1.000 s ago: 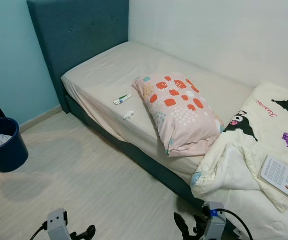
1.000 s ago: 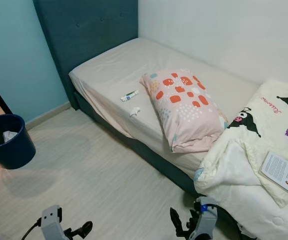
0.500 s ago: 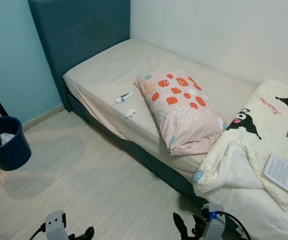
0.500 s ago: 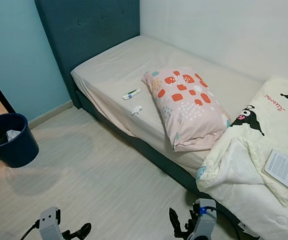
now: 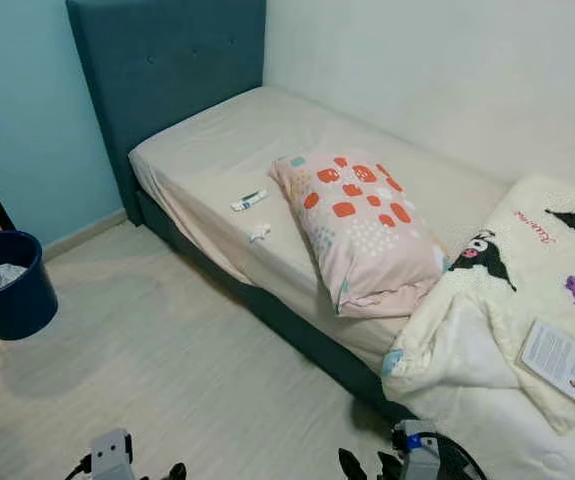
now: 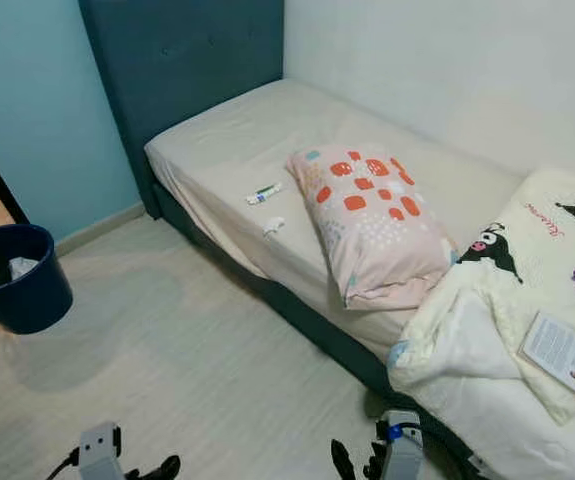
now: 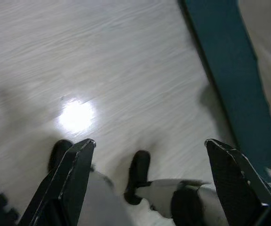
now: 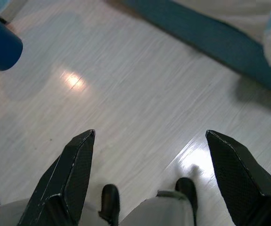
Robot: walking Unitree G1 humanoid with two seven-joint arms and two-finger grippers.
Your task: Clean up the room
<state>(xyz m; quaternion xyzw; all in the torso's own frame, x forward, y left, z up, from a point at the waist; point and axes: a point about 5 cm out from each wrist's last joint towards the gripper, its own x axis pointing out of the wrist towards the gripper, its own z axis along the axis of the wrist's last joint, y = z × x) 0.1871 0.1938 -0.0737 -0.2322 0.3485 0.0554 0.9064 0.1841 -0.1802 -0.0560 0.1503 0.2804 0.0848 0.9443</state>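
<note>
On the beige bed sheet (image 5: 207,150) lie a small white tube (image 5: 248,201) and, nearer the bed's edge, a crumpled white tissue (image 5: 259,233). Beside them lies a pink pillow (image 5: 357,230) with red patches. A booklet (image 5: 565,365) rests on the cream cartoon-print comforter (image 5: 487,330) at the right. A dark blue bin (image 5: 7,285) holding some rubbish stands on the floor at the left. Both arms hang low over the wooden floor. My left gripper (image 7: 149,141) is open and holds nothing. My right gripper (image 8: 150,133) is open too, nothing between its fingers.
The teal bed frame (image 5: 297,330) runs diagonally from the headboard (image 5: 167,70) to the lower right. A pale wall stands behind the bed and a blue wall at the left. Pale wood floor (image 5: 167,370) spreads between the bin and the bed.
The camera has shifted a little, so the whole scene sits slightly further right and both grippers show lower at the frame's bottom edge. Nothing on the bed has moved.
</note>
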